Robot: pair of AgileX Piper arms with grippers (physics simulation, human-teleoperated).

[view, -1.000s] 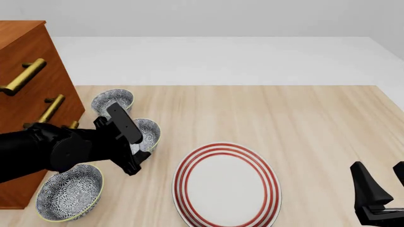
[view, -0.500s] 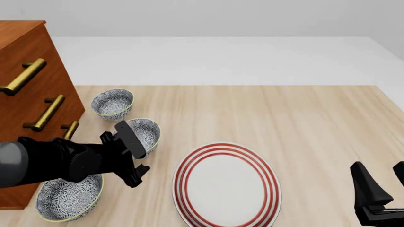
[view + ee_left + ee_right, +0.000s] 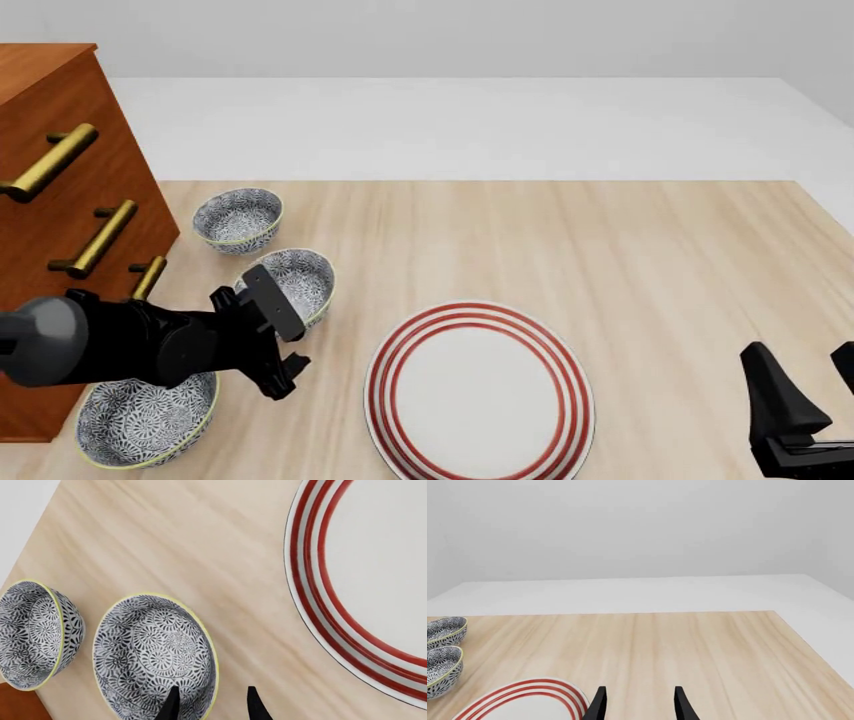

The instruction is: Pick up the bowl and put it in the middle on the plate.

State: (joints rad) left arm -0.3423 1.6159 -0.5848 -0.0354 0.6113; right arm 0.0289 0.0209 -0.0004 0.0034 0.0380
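Left gripper (image 3: pixel 210 706), jaws apart astride rim of blue-grey floral bowl (image 3: pixel 153 655), w/ grasp step pending: next needs closing, then lifting to red-ringed white plate (image 3: pixel 478 392).

Three patterned bowls (image 3: pixel 299 281) (image 3: pixel 239 217) (image 3: pixel 144 417), one plate (image 3: pixel 479 393), one wooden drawer cabinet (image 3: pixel 60 180), two black arms (image 3: pixel 120 343) (image 3: pixel 795 414).

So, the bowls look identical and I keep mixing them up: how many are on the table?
3. Far bowl beside the dresser, middle bowl behind the left gripper, near bowl partly under the arm.
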